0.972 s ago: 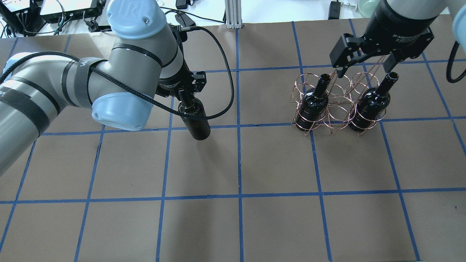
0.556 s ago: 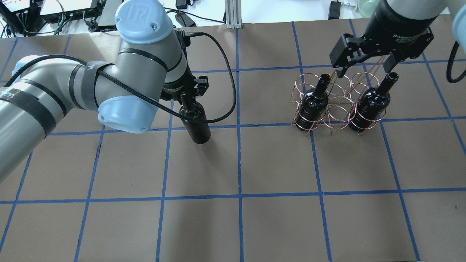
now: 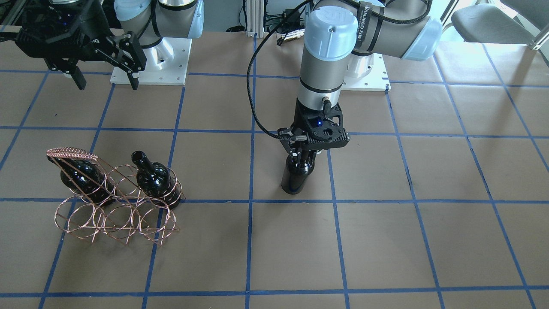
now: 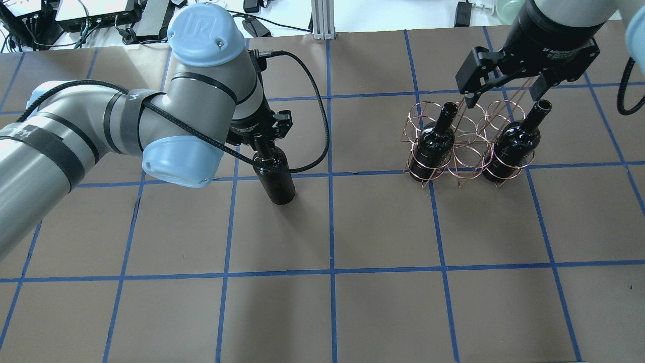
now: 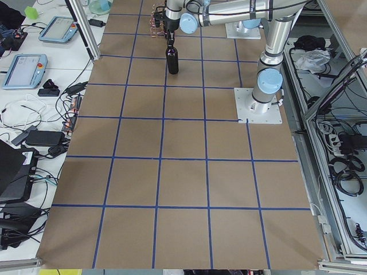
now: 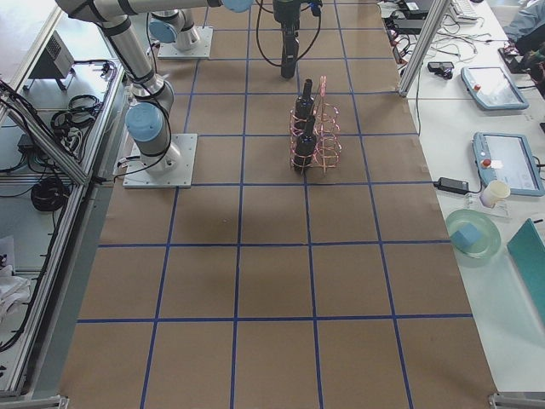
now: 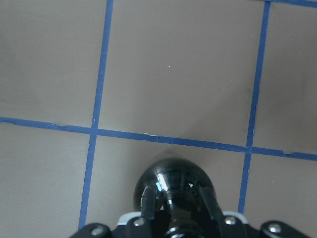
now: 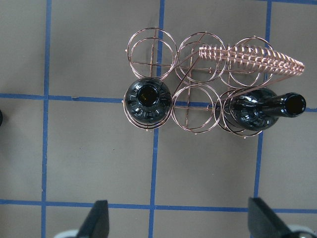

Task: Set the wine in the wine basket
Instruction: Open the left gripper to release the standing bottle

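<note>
Transfer step, judging by the layout. Left pincer (image 3: 303, 158) is clenched on the neck of the wine (image 4: 276, 176), which is upright around mid-worktop (image 4: 383, 302), a little toward the robot's left end. Can't tell whether its base is clear of the surface. It is well apart from the wine basket (image 3: 113, 214), which stands toward the robot's right end. In the basket's robot-side row, both end rings are taken, one bottle (image 8: 147, 101) and a second bottle (image 8: 257, 111), and the middle ring is free. The far-edge row has all three rings free, with the slanted handle (image 3: 70, 152) running over it. Right pincer (image 4: 504, 98) is released and grasping nothing, jaws spread wide, hovering high above the basket at the handle. Nothing released from this grasp yet. Next move as I read it: make sure the bottle's base is on the worktop, then open the left pincer, leave the bottle standing and draw away. The robot-side middle ring is closest but tight between two necks. Watch the handle and the right pincer overhead. A neck grip may let the body tip, so go slow.
</note>
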